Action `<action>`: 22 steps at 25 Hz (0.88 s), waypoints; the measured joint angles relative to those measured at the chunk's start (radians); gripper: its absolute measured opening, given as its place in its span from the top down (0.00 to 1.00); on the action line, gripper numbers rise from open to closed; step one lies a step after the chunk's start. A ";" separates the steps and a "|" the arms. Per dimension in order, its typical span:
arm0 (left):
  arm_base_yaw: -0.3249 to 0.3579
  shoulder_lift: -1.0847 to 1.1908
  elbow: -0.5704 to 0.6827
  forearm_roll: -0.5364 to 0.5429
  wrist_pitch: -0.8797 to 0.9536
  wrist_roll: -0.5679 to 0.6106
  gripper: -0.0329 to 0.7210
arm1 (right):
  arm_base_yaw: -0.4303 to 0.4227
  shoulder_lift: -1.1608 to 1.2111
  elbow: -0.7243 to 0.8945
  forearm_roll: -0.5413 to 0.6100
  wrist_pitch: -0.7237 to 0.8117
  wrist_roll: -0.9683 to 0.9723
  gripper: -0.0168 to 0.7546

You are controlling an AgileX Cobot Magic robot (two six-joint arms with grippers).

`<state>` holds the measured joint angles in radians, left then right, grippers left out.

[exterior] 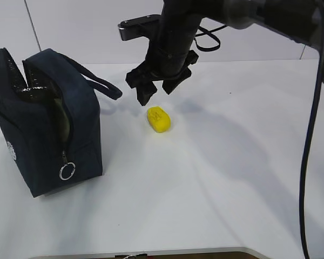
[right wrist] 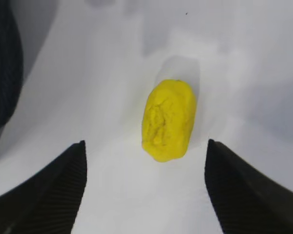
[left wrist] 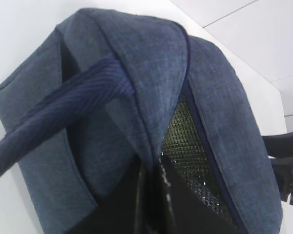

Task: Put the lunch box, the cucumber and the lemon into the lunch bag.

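The yellow lemon [exterior: 159,119] lies on the white table, to the right of the dark navy lunch bag [exterior: 43,124]. My right gripper [exterior: 156,93] hangs just above the lemon, open. In the right wrist view the lemon [right wrist: 168,119] sits a little ahead of the right gripper [right wrist: 145,146], between the lines of its two wide-spread fingers and touching neither. In the left wrist view my left gripper [left wrist: 154,195] is shut on the edge of the lunch bag [left wrist: 136,63] beside its open top. The lunch box and the cucumber are out of view.
The bag stands upright near the table's left edge, its side zipper partly open with a metal ring pull [exterior: 67,171] hanging. One strap handle [exterior: 100,83] droops toward the lemon. The white table [exterior: 232,162] stretches to the right and front.
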<state>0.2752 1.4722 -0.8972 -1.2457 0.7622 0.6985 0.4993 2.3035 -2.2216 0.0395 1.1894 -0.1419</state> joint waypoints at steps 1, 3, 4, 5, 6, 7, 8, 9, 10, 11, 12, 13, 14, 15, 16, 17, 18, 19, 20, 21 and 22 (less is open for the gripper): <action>0.000 0.000 0.000 0.000 0.000 0.000 0.97 | 0.000 0.000 0.000 -0.007 -0.005 0.000 0.19; 0.000 0.000 0.000 0.000 0.000 0.000 0.97 | 0.000 0.000 0.000 -0.016 -0.017 0.002 0.17; 0.000 0.000 0.000 -0.002 0.000 0.000 0.97 | 0.000 0.000 0.000 -0.019 -0.029 0.002 0.16; 0.000 0.000 0.000 -0.002 0.000 0.000 0.97 | 0.000 0.000 0.000 -0.019 -0.038 0.002 0.16; 0.000 0.000 0.000 -0.003 0.000 0.000 0.97 | 0.000 0.001 0.000 -0.019 -0.048 0.002 0.16; 0.000 0.000 0.000 -0.003 0.000 0.000 0.97 | 0.000 0.004 0.000 -0.019 -0.055 0.002 0.16; 0.000 0.000 0.000 -0.003 0.000 0.000 0.97 | 0.000 0.007 0.000 -0.019 -0.057 0.003 0.16; 0.000 0.000 0.000 -0.003 0.000 0.000 0.97 | 0.000 0.014 0.000 -0.019 -0.058 0.007 0.16; 0.000 0.000 0.000 -0.003 0.000 0.000 0.97 | 0.000 0.022 0.000 -0.019 -0.058 0.007 0.16; 0.000 0.000 0.000 -0.003 0.000 0.002 0.97 | 0.000 0.031 0.000 -0.019 -0.058 0.008 0.16; 0.000 0.000 0.000 -0.003 0.000 0.002 0.97 | 0.000 0.041 0.000 -0.019 -0.059 0.008 0.16; 0.000 0.000 0.000 -0.003 0.000 0.002 0.97 | 0.000 0.050 0.000 -0.019 -0.059 0.008 0.16; 0.000 0.000 0.000 -0.004 0.000 0.002 0.97 | 0.000 0.056 0.000 -0.017 -0.060 0.008 0.16; 0.000 0.000 0.000 -0.004 0.000 0.002 0.97 | 0.000 0.064 0.000 -0.015 -0.062 0.008 0.16; 0.000 0.000 0.000 -0.006 0.000 0.002 0.97 | 0.000 0.072 0.000 -0.015 -0.064 0.008 0.16; 0.000 0.000 0.000 -0.006 0.000 0.002 0.97 | 0.000 0.078 0.000 -0.015 -0.066 0.008 0.16; 0.000 0.000 0.000 -0.006 0.000 0.002 0.97 | 0.000 0.083 0.000 -0.015 -0.071 0.008 0.16; 0.000 0.000 0.000 -0.006 0.000 0.002 0.97 | 0.000 0.086 0.000 -0.015 -0.076 0.008 0.16; 0.000 0.000 0.000 -0.006 0.000 0.002 0.97 | 0.000 0.088 0.000 -0.015 -0.080 0.009 0.16; 0.000 0.000 0.000 -0.006 0.000 0.002 0.97 | 0.000 0.090 0.000 -0.015 -0.085 0.009 0.16; 0.000 0.000 0.000 -0.006 0.000 0.002 0.97 | 0.000 0.090 0.000 -0.015 -0.089 0.009 0.16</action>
<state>0.2752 1.4722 -0.8972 -1.2513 0.7622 0.7001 0.4993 2.3931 -2.2216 0.0241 1.1004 -0.1329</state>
